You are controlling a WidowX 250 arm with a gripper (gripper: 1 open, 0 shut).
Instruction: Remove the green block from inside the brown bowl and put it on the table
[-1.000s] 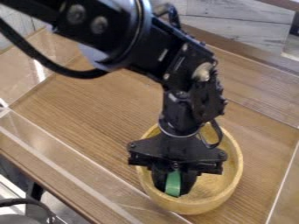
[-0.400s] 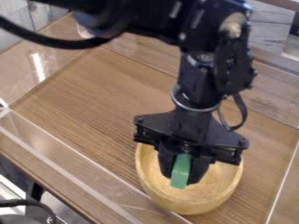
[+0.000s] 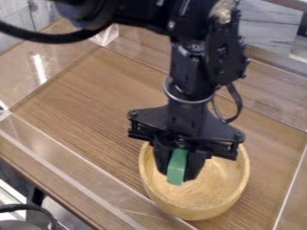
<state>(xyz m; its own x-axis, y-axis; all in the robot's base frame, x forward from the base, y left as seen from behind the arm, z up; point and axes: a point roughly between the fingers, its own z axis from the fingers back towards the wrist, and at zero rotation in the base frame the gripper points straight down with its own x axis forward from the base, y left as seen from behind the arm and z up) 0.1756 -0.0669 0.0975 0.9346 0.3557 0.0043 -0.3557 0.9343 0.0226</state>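
The flat bright-green rectangular block (image 3: 178, 167) hangs nearly upright, slightly tilted, pinched at its top end by the black pincer (image 3: 181, 153), jaws pressed together on it; its lower end sits in the air over the pale interior of the round light-brown wooden bowl (image 3: 223, 196), seemingly clear of the bowl floor, though the exact gap is hard to tell from this angle. Bowl directly under the pincer, rim showing to either side and in front of it. Black arm (image 3: 198, 54) rises straight up from the pincer and off the top of the view. Medium-brown wood-grain table (image 3: 96, 99) spreads out behind and to the side of the pincer, bare there, with a clear acrylic wall (image 3: 54, 148) along the near edge. Step in hand looks like the lift-out. To do it well: get the block's bottom end fully above the thick rim before going sideways, else it clips the rim and twists in the grip; hold the squeeze, head for the open wood beside the bowl, lower until the block touches, then release.
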